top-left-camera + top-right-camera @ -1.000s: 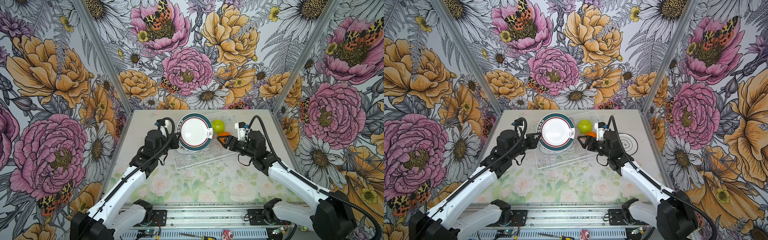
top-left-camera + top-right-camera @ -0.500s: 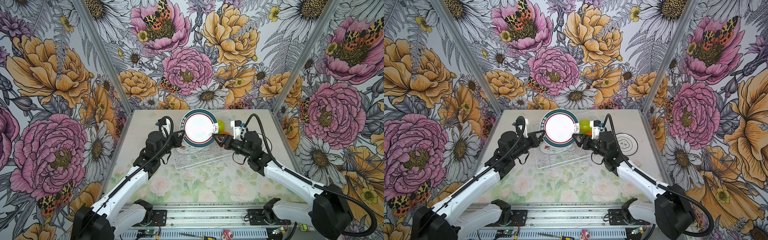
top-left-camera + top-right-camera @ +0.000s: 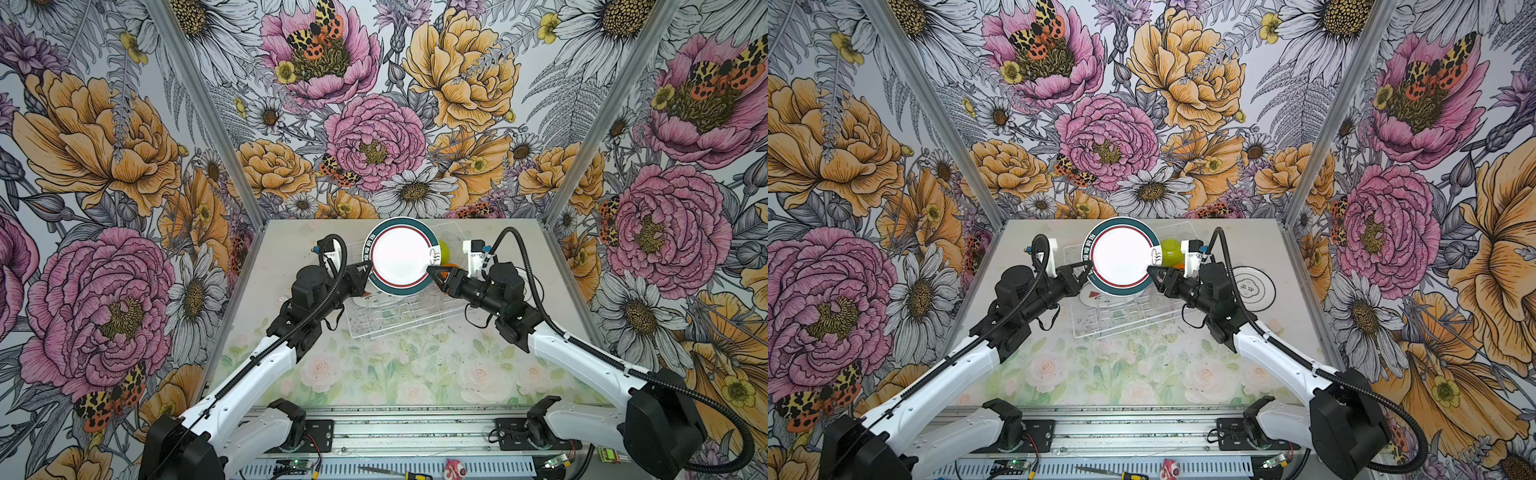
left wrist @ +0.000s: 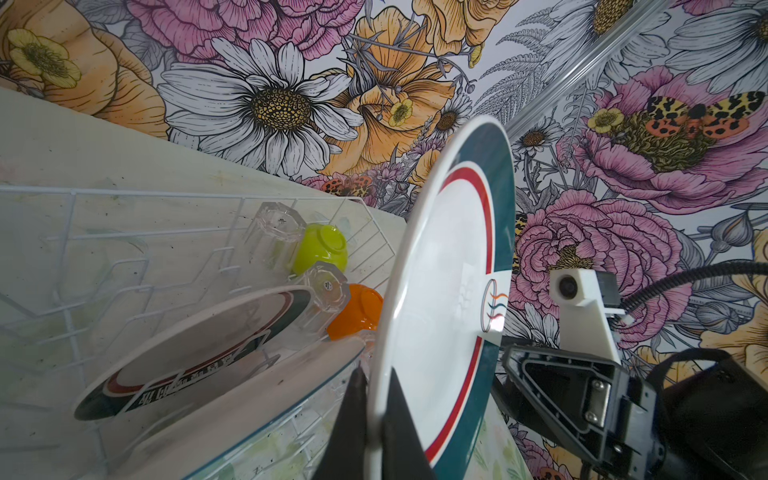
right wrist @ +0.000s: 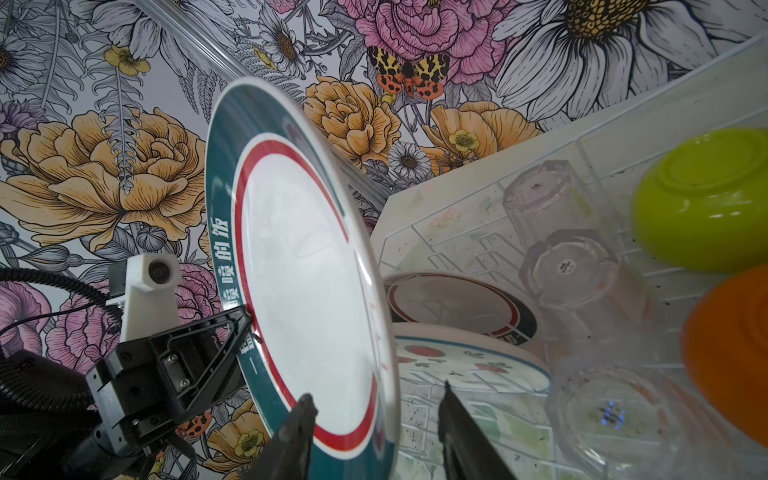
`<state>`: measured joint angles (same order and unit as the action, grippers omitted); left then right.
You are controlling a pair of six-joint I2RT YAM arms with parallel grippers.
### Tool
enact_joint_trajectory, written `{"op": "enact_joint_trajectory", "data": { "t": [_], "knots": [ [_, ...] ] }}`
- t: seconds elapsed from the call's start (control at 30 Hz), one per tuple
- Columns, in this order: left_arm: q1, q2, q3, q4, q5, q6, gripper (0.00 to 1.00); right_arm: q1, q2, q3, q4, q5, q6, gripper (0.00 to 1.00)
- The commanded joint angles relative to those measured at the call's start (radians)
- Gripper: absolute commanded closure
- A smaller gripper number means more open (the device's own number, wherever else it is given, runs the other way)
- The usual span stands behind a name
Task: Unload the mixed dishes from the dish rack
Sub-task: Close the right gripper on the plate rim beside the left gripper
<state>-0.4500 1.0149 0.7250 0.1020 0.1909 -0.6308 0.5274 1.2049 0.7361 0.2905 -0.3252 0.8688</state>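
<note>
Your left claw is clenched on the left rim of the round white plate with dark teal and red rim bands. It holds the plate on edge over the far part of the white wire-grid dish rack.

A second ago the plate sat lower and nearer, and your right claw waited well to its right with its jaws wide. Since then the plate has gone up and away, and the right claw has crossed to the plate's right rim while narrowing. In the right wrist view its fingers straddle that rim. One lies against the face and the other stands behind it with a gap showing, so this claw is not yet gripping.

This looks like a handover half made, so keep the left pinch until the right one bites.

Still in the rack are:
- a second banded plate and a white plate with small red motifs;
- three clear plastic tumblers;
- the lime-green bowl and the orange bowl.

One white plate lies on the worktop right of the rack, so most of the unloading remains.
</note>
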Motion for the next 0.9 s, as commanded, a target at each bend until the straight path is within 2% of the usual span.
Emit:
{"op": "enact_joint_trajectory", "data": {
  "t": [0.0, 0.6, 0.87],
  "knots": [
    [-0.010, -0.039, 0.000, 0.086, -0.016, -0.013, 1.00, 0.008, 0.002, 0.020, 0.031, 0.013, -0.012, 0.59],
    [-0.046, -0.046, 0.002, 0.124, -0.001, -0.005, 1.00, 0.023, 0.011, 0.037, 0.029, 0.023, -0.005, 0.65],
    [-0.053, -0.042, 0.006, 0.125, -0.008, 0.002, 1.00, 0.022, 0.011, 0.040, 0.026, 0.028, -0.007, 0.77]
  ]
}}
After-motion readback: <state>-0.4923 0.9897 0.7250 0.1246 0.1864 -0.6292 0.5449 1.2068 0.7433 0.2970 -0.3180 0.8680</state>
